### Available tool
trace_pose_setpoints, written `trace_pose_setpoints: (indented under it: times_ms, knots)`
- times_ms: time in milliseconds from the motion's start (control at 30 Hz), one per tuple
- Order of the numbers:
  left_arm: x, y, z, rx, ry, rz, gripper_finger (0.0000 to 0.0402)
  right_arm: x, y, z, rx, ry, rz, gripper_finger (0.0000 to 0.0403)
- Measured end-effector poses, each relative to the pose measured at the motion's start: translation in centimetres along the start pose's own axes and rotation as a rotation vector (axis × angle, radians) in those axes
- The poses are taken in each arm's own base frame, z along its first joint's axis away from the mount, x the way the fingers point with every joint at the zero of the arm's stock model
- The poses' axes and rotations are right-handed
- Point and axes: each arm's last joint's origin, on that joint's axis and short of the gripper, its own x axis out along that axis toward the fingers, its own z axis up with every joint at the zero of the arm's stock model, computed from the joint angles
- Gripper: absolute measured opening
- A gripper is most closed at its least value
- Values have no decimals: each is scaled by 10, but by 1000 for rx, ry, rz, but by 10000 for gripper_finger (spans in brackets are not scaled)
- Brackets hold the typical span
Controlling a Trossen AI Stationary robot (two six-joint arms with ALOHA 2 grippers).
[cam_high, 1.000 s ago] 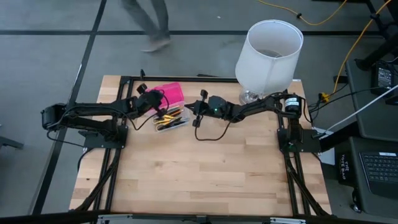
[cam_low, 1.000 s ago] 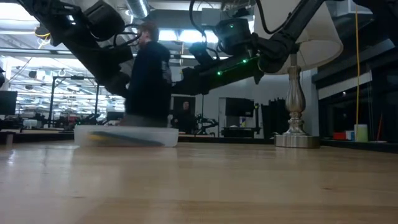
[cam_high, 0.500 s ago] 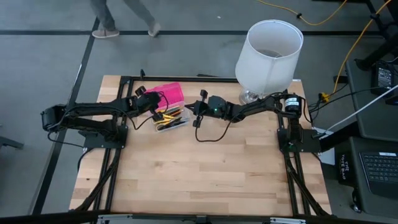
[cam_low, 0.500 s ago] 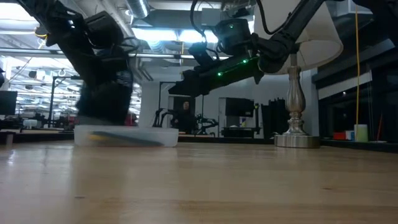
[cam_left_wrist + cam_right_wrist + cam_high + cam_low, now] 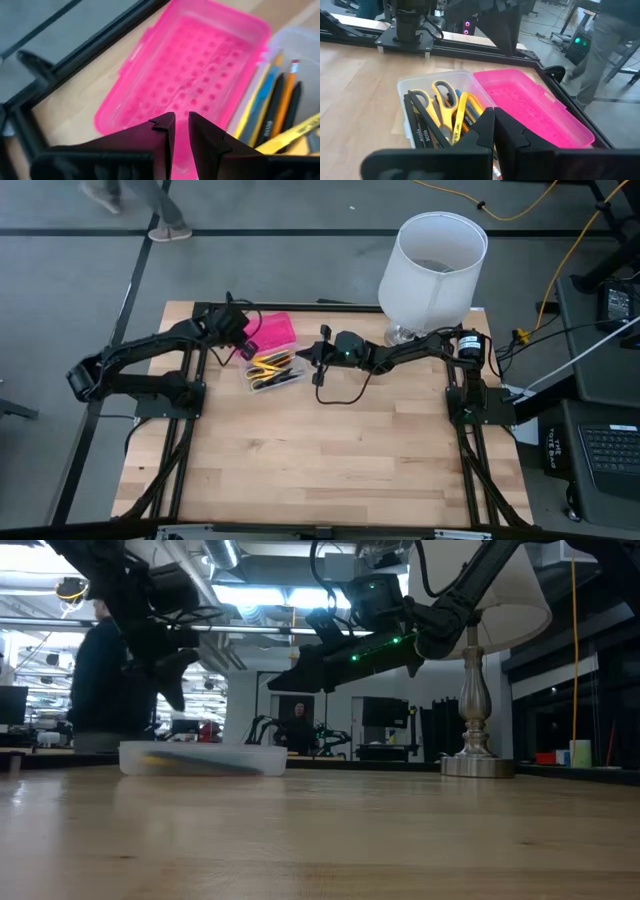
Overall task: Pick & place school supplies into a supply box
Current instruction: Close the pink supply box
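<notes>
The supply box lies open near the table's far edge. Its hot-pink lid (image 5: pixel 275 332) (image 5: pixel 200 70) is flat on the wood, and the clear base (image 5: pixel 275 372) (image 5: pixel 415 87) sits beside it. The base holds yellow-handled scissors (image 5: pixel 440 97) and several pens and pencils (image 5: pixel 280 100). My left gripper (image 5: pixel 246 342) (image 5: pixel 181 131) hovers above the lid's left end, open by a narrow gap and holding nothing. My right gripper (image 5: pixel 304 358) (image 5: pixel 494 125) is shut and hangs in the air just right of the base, pointing at it.
A large white lamp (image 5: pixel 432 265) stands at the far right of the table, its metal foot (image 5: pixel 477 765) behind the right arm. Bare wood fills the near half of the table (image 5: pixel 320 460). A person walks on the floor beyond the far left corner (image 5: pixel 140 205).
My left gripper has dipped slightly and shifted a short way over the pink lid. The box has stayed put with its lid open. The person behind the table has walked to the left.
</notes>
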Motion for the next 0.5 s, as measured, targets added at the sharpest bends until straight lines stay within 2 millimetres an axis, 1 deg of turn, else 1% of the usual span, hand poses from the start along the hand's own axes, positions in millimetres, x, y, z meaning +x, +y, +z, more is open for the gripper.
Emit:
trace_pose_setpoints:
  times_ms: [133,267,433,500]
  knots:
    - [2,10,-2,-26,40,9,47,0,0,0,0,-1,6,10]
    - [8,20,-1,-71,80,-7,47,0,0,0,0,-2,8,10]
    - [17,34,15,-83,162,33,47,0,0,0,0,-2,8,10]
    - [23,38,23,-57,187,41,47,0,0,0,0,-2,8,10]
